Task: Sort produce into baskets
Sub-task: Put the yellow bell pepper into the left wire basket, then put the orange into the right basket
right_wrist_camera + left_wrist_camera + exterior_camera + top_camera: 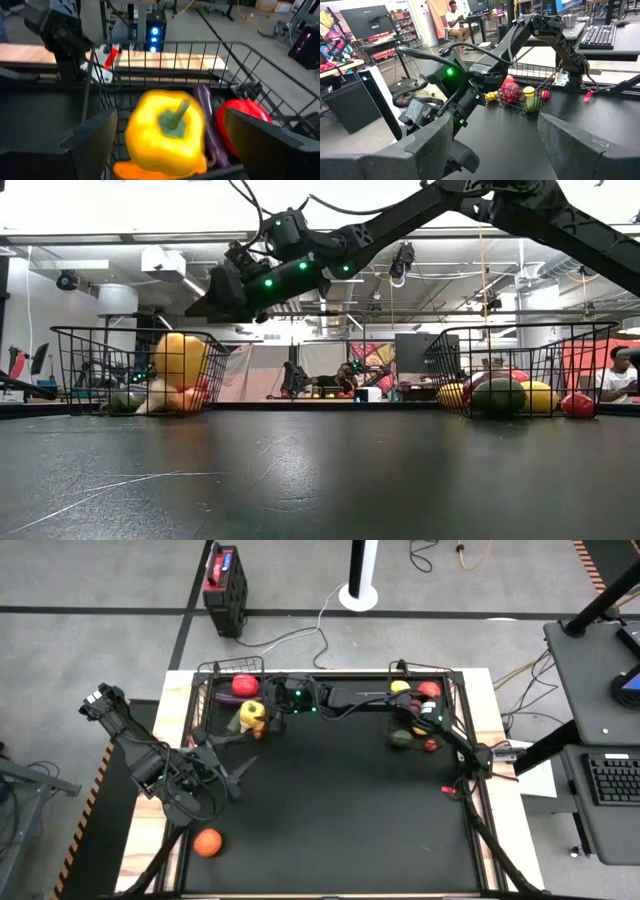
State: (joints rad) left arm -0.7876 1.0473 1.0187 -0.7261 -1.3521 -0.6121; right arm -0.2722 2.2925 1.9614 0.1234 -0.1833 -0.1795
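A: Which piece does the next move turn on?

B: Most likely the orange tomato, alone on the mat at about seven o'clock in the high view. Nearly everything else already sits in a basket.

A: Which arm is nearer?

B: The left gripper. The tomato lies toward six o'clock from it, near but apart. The right gripper is well apart from it, reaching across the table to hang over the left basket.

A: Does the tomato have a long axis?

B: None visible; it looks round, so approach angle should matter little.

A: How do the claws stand?

B: In the left wrist view the left fingers stand spread with nothing between them. In the right wrist view the right fingers are also parted and empty, with the yellow pepper just beyond them, beside the eggplant and a red piece.

A: And the other basket?

B: The right basket, at about one o'clock, holds several pieces.
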